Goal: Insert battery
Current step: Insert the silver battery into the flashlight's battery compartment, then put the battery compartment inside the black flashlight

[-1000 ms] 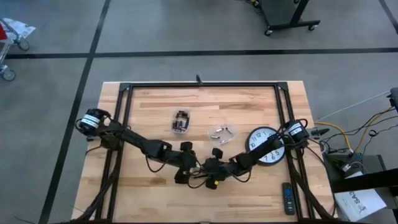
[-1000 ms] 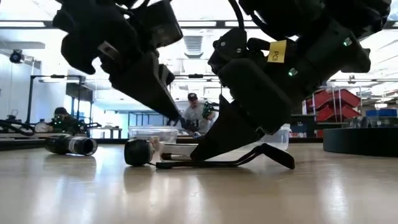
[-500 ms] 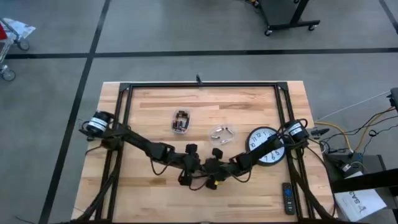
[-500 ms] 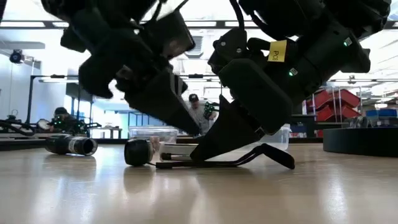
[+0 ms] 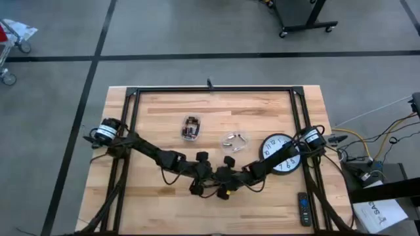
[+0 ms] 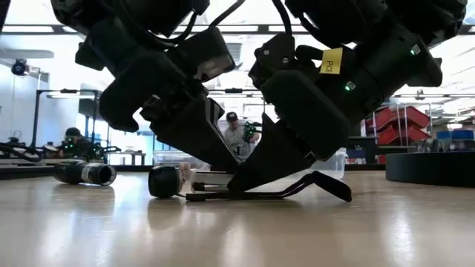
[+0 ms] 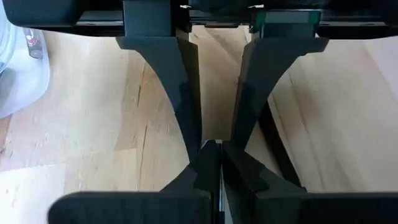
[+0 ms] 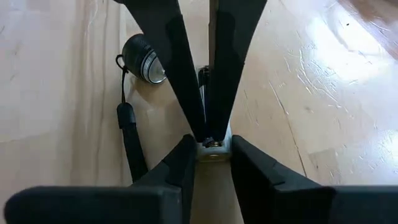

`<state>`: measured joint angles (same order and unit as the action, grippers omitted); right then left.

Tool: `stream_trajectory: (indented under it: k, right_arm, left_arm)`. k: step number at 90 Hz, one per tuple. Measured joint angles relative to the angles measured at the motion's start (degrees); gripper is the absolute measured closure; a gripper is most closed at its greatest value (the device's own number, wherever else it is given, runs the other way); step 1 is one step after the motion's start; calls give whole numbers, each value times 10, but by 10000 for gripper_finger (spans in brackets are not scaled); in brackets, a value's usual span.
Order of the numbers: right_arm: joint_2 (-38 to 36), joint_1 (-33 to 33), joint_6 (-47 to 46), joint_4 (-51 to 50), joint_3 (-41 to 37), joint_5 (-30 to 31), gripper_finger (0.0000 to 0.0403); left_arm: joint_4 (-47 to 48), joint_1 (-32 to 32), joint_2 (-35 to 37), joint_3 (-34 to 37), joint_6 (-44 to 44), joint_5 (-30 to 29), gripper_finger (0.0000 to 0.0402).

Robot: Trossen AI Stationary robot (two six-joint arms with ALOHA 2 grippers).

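Pale wood table [image 5: 262, 105] where two dark robot arms meet tip to tip near the middle of its front edge.

The right gripper [image 8: 213, 150] is clenched on a small silvery cylinder [image 8: 213, 147] with a brass-coloured centre at its end, held low over the wood; whether it is the battery or the flashlight tube cannot be told. The left gripper [image 7: 214, 163] faces it from the opposite side, its fingers drawn together with their tips touching the cylinder. A black flashlight tail cap with a lanyard lies on the table just beside the cylinder. Towards the back edge sits a clear container [image 5: 190, 128]. A wall clock [image 5: 270, 145] lies face up near the right edge, partly under the right arm. A remote control [image 5: 304, 208] lies by the front right corner.
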<state>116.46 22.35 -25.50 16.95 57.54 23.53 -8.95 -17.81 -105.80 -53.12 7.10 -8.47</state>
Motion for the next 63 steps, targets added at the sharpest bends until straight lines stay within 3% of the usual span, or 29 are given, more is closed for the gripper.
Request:
stream_trajectory:
  k: [28, 49, 63]
  right_arm:
    - [0, 0, 0, -1, 0, -2, 315]
    - [0, 0, 6, -1, 0, -1, 324]
    - [0, 0, 7, -1, 0, -2, 305]
  left_arm:
    - [24, 0, 65, 0, -3, 0, 397]
    - [146, -10, 115, 0, 14, 0, 386]
    - [195, -23, 116, 4, 41, 0, 359]
